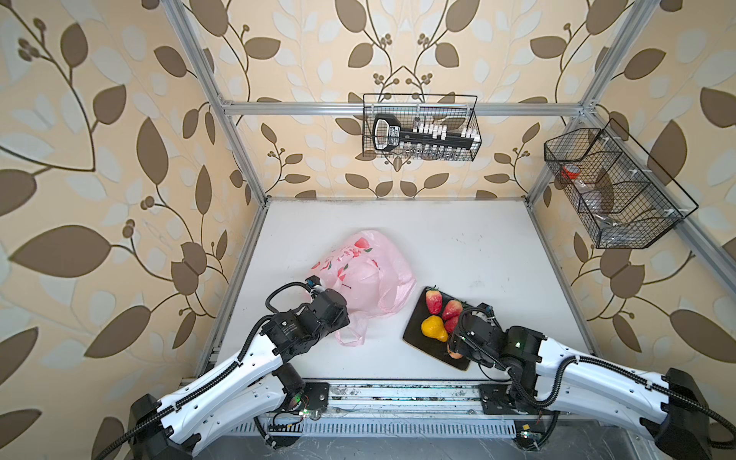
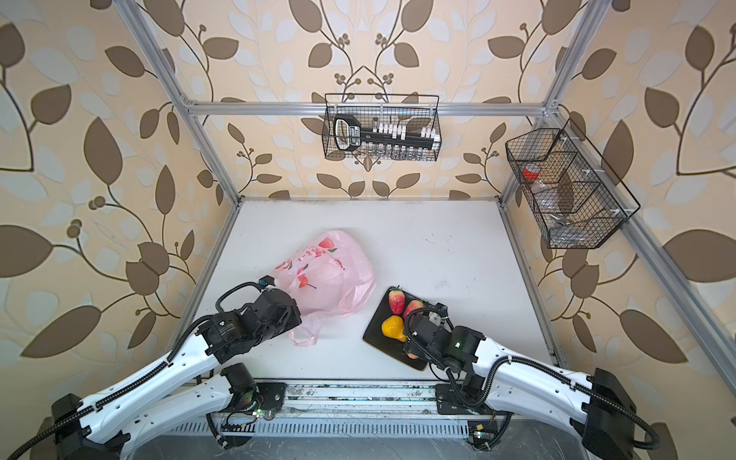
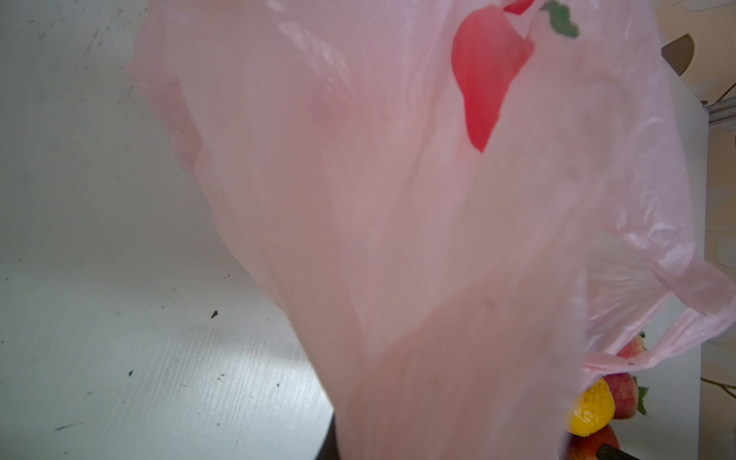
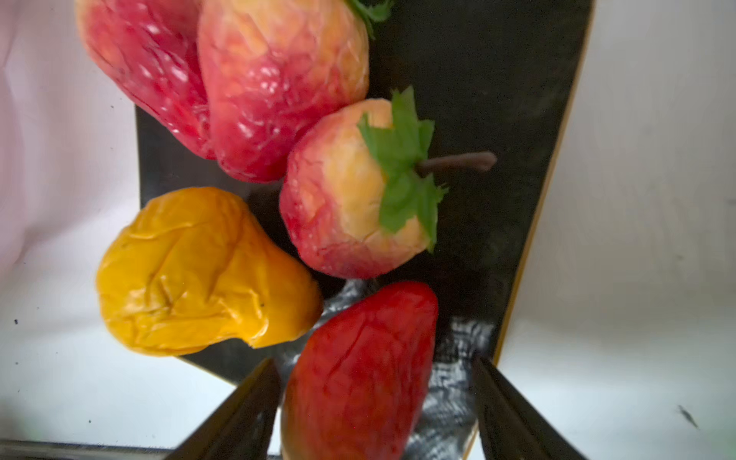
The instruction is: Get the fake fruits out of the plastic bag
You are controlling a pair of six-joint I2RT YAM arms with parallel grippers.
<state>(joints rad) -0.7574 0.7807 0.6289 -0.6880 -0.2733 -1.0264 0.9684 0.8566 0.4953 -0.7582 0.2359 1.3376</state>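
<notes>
Your left gripper (image 1: 332,300) is clamped on the plastic bag (image 1: 366,271). Its tips are hidden under the wrist in both top views, and in the left wrist view the pink film fans out from it and fills most of the picture. The bag sits just to 9 o'clock of the bench's (image 1: 478,247) middle, with one loop handle (image 1: 349,344) trailing toward 6 o'clock.

Five fake fruits (image 4: 275,87) lie on the black plate (image 4: 478,99), at about 4 o'clock from the bag. They are the yellow pear (image 4: 199,275) and four red ones, packed close together.

Your right gripper (image 4: 374,360) hangs over the plate's 5 o'clock end. Its jaws are spread wide to either side of a red fruit (image 4: 358,398) lying on the plate, with a clear gap on one side. You cannot tell whether any fruit is inside the bag.
</notes>
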